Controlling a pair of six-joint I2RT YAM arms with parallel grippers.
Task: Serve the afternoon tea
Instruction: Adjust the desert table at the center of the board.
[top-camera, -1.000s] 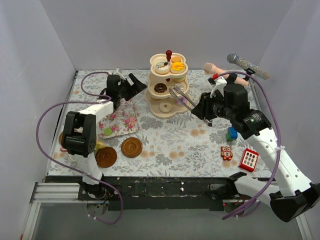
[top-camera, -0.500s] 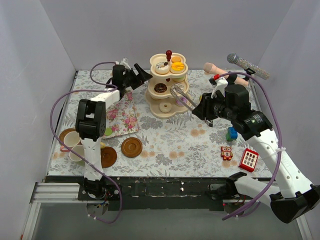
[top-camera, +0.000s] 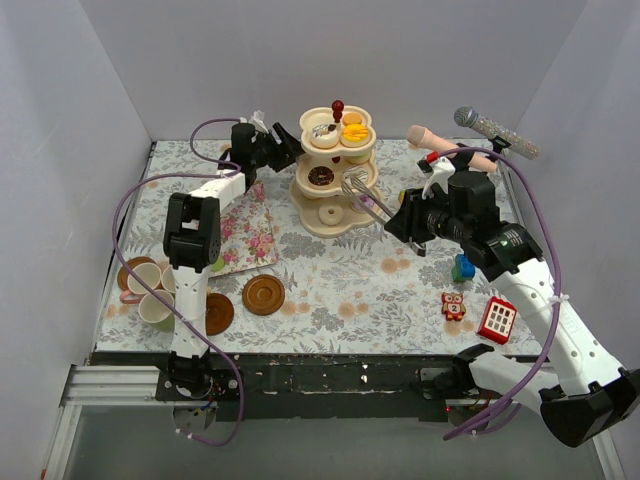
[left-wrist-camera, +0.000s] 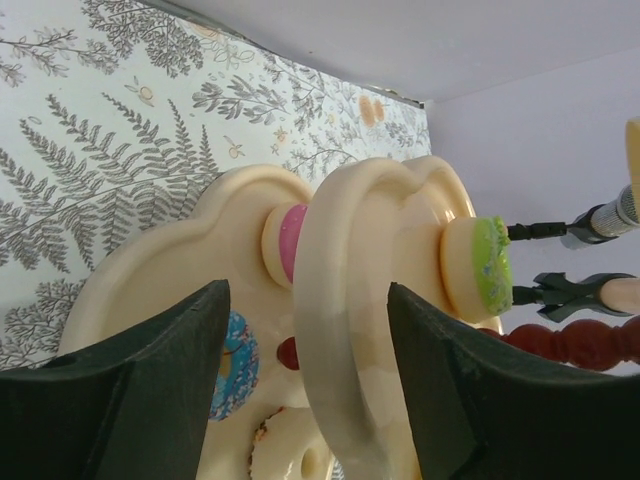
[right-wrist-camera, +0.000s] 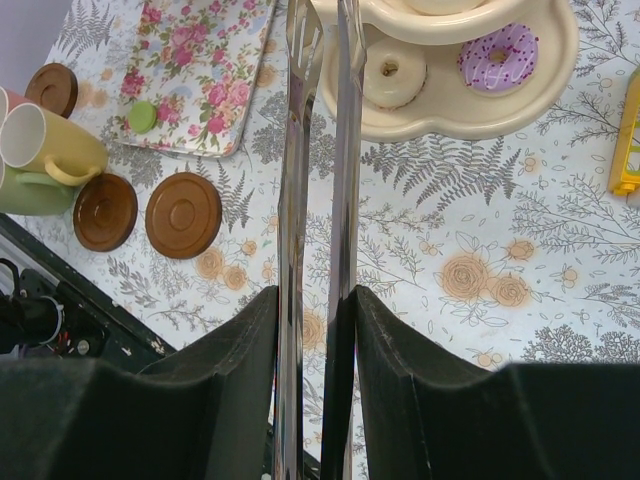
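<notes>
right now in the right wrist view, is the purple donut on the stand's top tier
No, the purple donut lies on the bottom tier of the stand, beside a cream donut.

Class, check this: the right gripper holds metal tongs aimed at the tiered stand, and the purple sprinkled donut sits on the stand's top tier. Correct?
Not quite. The purple donut lies on the bottom tier of the stand, beside a white donut, as the right wrist view shows. The rest holds: the right gripper holds the metal tongs aimed at the stand.
</notes>
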